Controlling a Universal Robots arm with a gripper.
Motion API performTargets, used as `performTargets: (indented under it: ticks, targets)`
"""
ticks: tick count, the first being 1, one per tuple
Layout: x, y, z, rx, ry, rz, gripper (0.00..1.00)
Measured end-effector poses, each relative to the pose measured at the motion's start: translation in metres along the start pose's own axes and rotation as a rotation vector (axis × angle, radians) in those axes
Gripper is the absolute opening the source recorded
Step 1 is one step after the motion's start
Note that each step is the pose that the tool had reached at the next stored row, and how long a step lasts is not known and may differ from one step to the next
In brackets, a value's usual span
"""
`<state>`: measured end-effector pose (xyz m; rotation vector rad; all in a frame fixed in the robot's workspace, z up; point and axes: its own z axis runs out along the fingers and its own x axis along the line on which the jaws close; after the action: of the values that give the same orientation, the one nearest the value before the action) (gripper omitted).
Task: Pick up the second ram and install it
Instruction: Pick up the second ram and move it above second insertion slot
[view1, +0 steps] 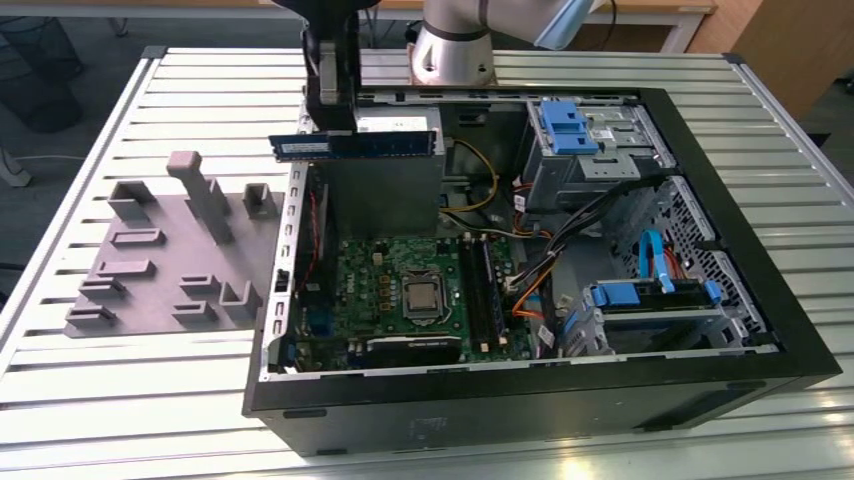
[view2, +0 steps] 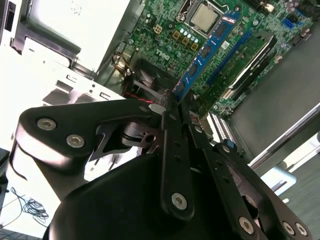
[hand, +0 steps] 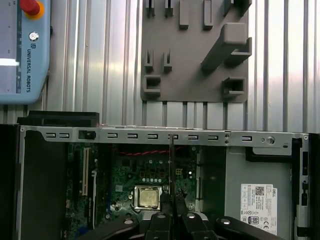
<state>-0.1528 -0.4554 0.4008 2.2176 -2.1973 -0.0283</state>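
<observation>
Second ram (view1: 354, 145) is off the worktop (view1: 174, 90) and in the air, so the picking-up is done. The jaws are clenched on its upper edge, somewhat off its middle. It hangs level and on edge above the open computer case (view1: 747, 250), over the grey power-supply box (view1: 380, 190) at the case's far corner on the holder tray's side.

In the second wrist view it (view2: 207, 50) runs out from the jaws as a slim dark-blue strip. It carries a row of small black chips and a pale label. In the first wrist view it (hand: 172, 165) shows edge-on as a thin dark line.

Below it lies the green motherboard (view1: 387, 270), with the square processor (view1: 423, 295) near its middle. The long black slots (view1: 481, 290) run beside the processor, toward the case's drive-bay side. It touches none of them, so by my reading the installing is still undone. One slot may already carry a stick (view2: 250, 60); I cannot tell for sure.

Farther off, past the case's edge, the grey holder tray (view1: 147, 270) sits on the slatted worktop with its upright blocks, well apart from the held board.
</observation>
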Motion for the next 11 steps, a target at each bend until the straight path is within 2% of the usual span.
performTargets:
  ticks: [11]
  targets:
    - [0.0001, -0.0135, -0.0002, 0.0, 0.0, 0.0, 0.14]
